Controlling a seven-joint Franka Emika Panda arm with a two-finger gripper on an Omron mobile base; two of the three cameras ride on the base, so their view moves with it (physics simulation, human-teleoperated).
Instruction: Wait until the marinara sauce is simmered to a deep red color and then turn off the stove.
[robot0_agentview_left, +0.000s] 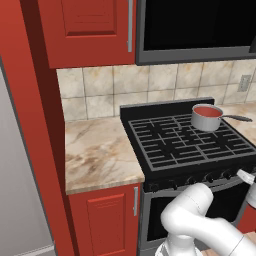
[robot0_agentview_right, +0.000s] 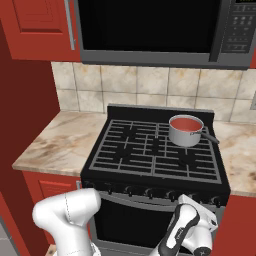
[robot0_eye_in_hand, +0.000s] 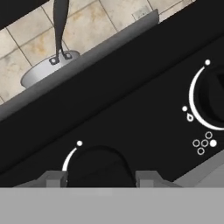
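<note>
Hand view: end effector (robot0_eye_in_hand: 99, 178) clamped on a stove (robot0_agentview_right: 150, 150) knob (robot0_eye_in_hand: 99, 168); base views show orange-red marinara sauce (robot0_agentview_right: 185, 123) at back right

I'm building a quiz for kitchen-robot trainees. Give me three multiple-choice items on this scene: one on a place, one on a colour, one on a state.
1. Where on the stove does the saucepan stand?
A front left
B back right
C centre front

2. What colour is the marinara sauce?
A orange-red
B green
C white

3. How does the pincer stand?
A wide open over the pan
B shut on a front knob
C holding the pan handle

Answers: B, the pan sits on the rear right grate; A, its surface shows orange-red; B, the fingertips flank the dark knob.
</note>
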